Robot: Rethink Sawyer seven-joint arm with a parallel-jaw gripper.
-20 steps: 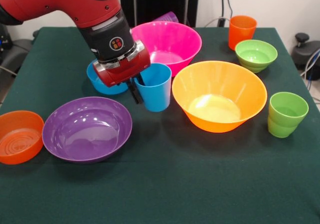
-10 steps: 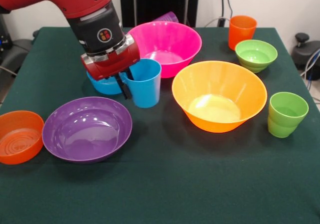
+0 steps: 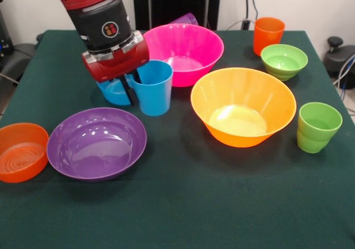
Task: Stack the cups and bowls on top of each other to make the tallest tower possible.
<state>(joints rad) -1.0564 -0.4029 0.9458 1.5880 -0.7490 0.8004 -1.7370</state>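
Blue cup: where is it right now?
Front view, left of centre: the blue cup is in the pincer, between the pink bowl and the purple bowl.

A robotics lab: beyond the green cloth-covered table stand a plain white wall, hanging cables and black equipment stands.

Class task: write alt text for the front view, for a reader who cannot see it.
A red robot gripper holds a sky blue cup by its rim over a green table, surrounded by unstacked pink, yellow-orange and purple bowls.
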